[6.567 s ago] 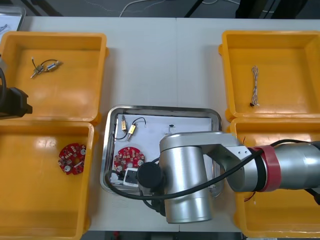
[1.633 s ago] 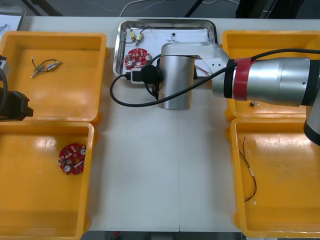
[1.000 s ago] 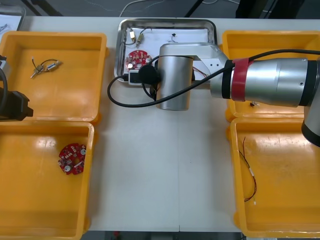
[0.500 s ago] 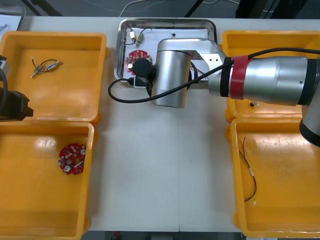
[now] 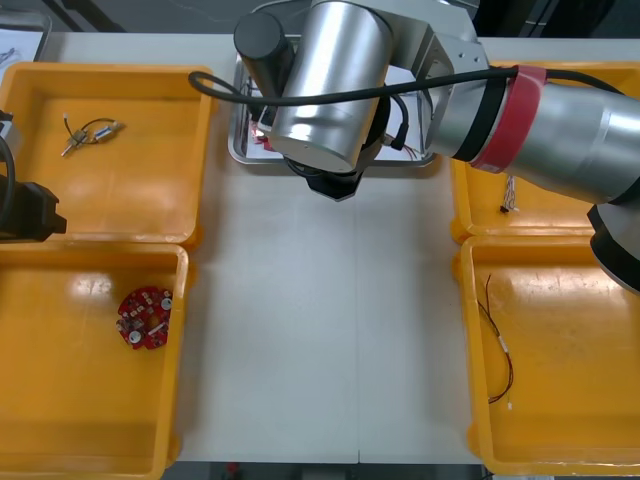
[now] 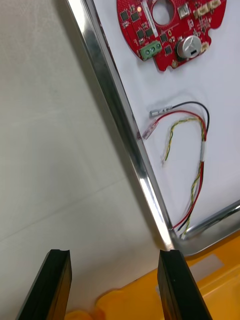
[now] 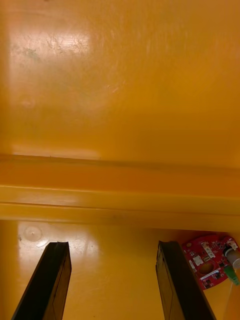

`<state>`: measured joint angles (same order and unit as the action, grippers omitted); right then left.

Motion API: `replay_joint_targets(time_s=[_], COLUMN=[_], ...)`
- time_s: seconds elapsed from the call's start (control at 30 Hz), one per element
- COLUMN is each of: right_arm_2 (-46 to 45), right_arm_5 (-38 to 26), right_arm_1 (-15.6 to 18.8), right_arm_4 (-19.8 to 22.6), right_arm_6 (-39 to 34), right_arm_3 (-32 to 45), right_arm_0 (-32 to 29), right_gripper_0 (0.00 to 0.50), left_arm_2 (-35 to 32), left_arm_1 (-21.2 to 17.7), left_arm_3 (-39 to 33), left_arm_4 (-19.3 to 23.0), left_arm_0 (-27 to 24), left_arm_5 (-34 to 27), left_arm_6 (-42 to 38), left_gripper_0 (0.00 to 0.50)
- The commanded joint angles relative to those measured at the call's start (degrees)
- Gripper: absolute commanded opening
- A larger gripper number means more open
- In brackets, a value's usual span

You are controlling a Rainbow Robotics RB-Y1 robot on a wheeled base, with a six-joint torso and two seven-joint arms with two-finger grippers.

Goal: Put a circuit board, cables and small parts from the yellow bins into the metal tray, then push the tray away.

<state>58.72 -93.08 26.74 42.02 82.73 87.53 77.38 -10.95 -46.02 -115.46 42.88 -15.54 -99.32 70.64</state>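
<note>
The right arm [image 5: 330, 80] has been lifted towards the camera since half a second ago, so that its silver wrist housing is now seen much larger and covers most of the shiny rectangular metal tray [image 5: 238, 150]. The tray itself has been left where it was, at the far edge of the light table [image 5: 320, 330] between the two far yellow plastic bins; 6.6 s ago it was seen at the near middle. The arm is stretched in from the right, bent over the tray's near rim. The right gripper [image 6: 115, 255] is held above the bare table just beside that rim, its black fingers [image 6: 57, 280] spread wide with nothing between them. Inside the tray, on its white lining, a round red circuit board [image 6: 145, 25] and a red and yellow cable [image 6: 202, 150] are seen lying apart.

The left arm [image 5: 25, 205] has not been moved: it is parked at the left edge. The left gripper [image 7: 112, 245] is held over the wall between the two left bins, fingers wide and empty. A second round red circuit board [image 5: 144, 317] is left in the near left bin [image 5: 185, 350].
</note>
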Motion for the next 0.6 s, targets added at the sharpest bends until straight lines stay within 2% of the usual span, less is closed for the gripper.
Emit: replay_joint_targets(time_s=[0.03,0.23,0.5,0.6], right_arm_2=[-6.51,-13.28,-21.27,-24.53], right_arm_5=[-4.57,-10.1,-12.74,-13.53], right_arm_1=[3.67,7.89,16.76,19.84], right_arm_4=[3.33,8.16,16.69,18.36], right_arm_6=[-4.07,-9.78,-18.83,-21.56], right_arm_3=[5.37,10.3,15.74,17.94], right_arm_0=[-2.15,-5.57,-11.02,-13.83], right_gripper_0=[0.5,0.5,0.5,0.5], left_arm_2=[0.67,0.67,0.67,0.67], left_arm_1=[0.49,0.49,0.49,0.49], left_arm_3=[-1.17,-1.17,-1.17,-1.17], left_arm_4=[0.19,0.19,0.19,0.19], left_arm_0=[0.95,0.95,0.95,0.95], left_arm_5=[0.53,0.53,0.53,0.53], left_arm_6=[3.8,3.8,3.8,3.8], left_gripper_0=[0.5,0.5,0.5,0.5])
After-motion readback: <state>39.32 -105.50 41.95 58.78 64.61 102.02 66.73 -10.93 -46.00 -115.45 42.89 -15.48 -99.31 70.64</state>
